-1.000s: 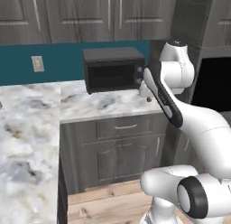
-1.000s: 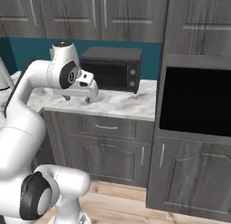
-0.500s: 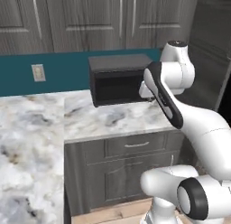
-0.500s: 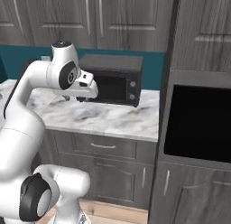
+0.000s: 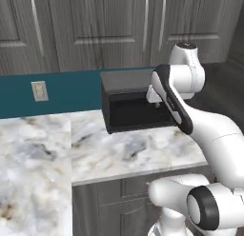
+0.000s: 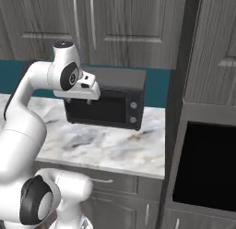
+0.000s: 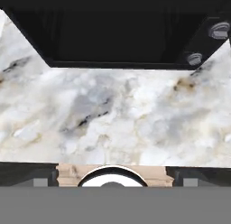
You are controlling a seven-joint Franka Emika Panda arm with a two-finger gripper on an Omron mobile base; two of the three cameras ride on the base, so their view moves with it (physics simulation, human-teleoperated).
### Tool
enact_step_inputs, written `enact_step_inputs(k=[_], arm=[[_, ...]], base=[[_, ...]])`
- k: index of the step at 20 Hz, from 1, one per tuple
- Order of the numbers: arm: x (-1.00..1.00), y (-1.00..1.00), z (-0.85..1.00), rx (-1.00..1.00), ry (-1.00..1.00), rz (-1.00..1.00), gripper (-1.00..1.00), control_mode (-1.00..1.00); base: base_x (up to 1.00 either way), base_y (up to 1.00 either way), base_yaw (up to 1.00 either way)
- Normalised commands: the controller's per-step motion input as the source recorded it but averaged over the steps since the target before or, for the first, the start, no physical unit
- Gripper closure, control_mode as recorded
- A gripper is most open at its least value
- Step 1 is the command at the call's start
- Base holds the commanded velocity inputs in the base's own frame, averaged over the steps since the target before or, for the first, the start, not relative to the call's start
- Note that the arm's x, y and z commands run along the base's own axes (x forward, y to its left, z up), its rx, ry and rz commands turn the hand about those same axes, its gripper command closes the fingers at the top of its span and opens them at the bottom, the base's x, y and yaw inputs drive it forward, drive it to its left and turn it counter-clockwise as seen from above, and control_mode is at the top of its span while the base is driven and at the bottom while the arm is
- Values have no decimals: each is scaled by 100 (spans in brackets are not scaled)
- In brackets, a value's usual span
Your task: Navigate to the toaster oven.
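Observation:
The toaster oven [image 5: 127, 109] is a small black box with a dark glass door, standing on the marble counter [image 5: 119, 154] against the teal backsplash. From the right base view the toaster oven [image 6: 108, 108] shows two knobs on its right side. My gripper [image 6: 79, 101] hangs just in front of its door, above the counter, with two short fingers apart and nothing between them. My gripper [image 5: 155, 103] overlaps the oven's front in the left base view. The hand view looks down at the oven [image 7: 117, 33] and the counter's front edge.
A tall cabinet with a built-in black microwave [image 6: 207, 168] stands right of the counter. Grey upper cabinets [image 5: 119, 30] hang above, and a drawer front [image 6: 108, 181] sits below the counter edge. A wall outlet [image 5: 39, 91] is on the backsplash at left.
The whole picture has shifted: the base has driven closer to the counter, so the toaster oven looks larger and nearer. The arm keeps the same pose.

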Motion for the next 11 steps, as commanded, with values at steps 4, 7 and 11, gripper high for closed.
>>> enact_step_inputs(k=[4,7,11], arm=[[0,0,0,0,0,0,-100,100],[0,0,0,0,0,0,-100,100],[0,0,0,0,0,0,-100,100]], base=[[67,11,0],[56,9,0],[44,8,0]])
